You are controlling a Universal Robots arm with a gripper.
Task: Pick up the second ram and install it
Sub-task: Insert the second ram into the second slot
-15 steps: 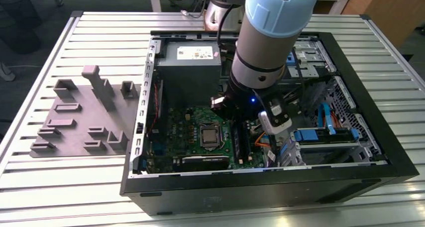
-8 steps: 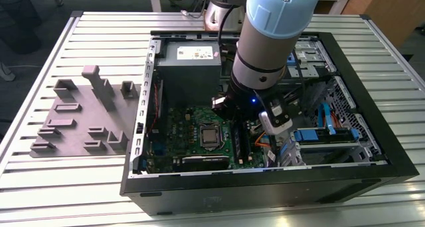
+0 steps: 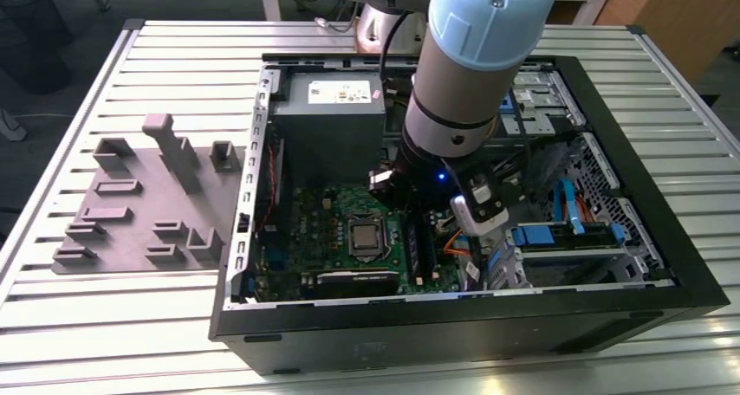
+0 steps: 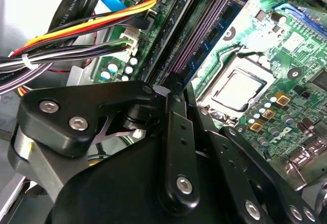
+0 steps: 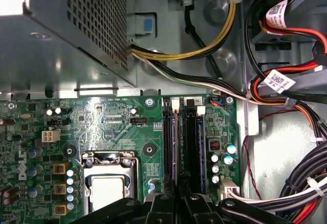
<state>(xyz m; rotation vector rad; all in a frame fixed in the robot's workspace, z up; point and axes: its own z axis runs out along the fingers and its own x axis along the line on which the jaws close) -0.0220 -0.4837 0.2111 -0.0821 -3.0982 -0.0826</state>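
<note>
1 slatted metal bench (image 3: 139, 57). Toward the exterior view's left, on the bench: 1 grey tray (image 3: 121, 239) carrying several raised blocks of differing height. Just beside the tray, toward the exterior view's right: 1 black computer case (image 3: 463, 334), lying flat, open on top. Contents of the case, counted in the same direction: 1 grey power supply (image 3: 329, 118) in the far corner; 1 green motherboard (image 3: 318, 230) nearer the camera; 1 processor socket (image 3: 366, 237) on that board, metal lid showing; 4 long dark memory slots (image 5: 194, 147) side by side just past the socket. 1 arm (image 3: 474, 66), pale blue and grey, angled down into the case above the slots. Black tool (image 4: 172, 88) low over the board, lined up with a slot on the socket side. Position of the second ram (image 4: 220, 36), second wrist view: blue-green board standing on edge along that same slot, running straight out from under the tool, between the socket and the other slots. State of the tool: pinching the ram. Further toward the exterior view's right: bundled cables (image 4: 76, 35) in black, yellow, orange and red; then 1 drive bay (image 3: 567, 235) with blue fittings against the case wall.
</note>
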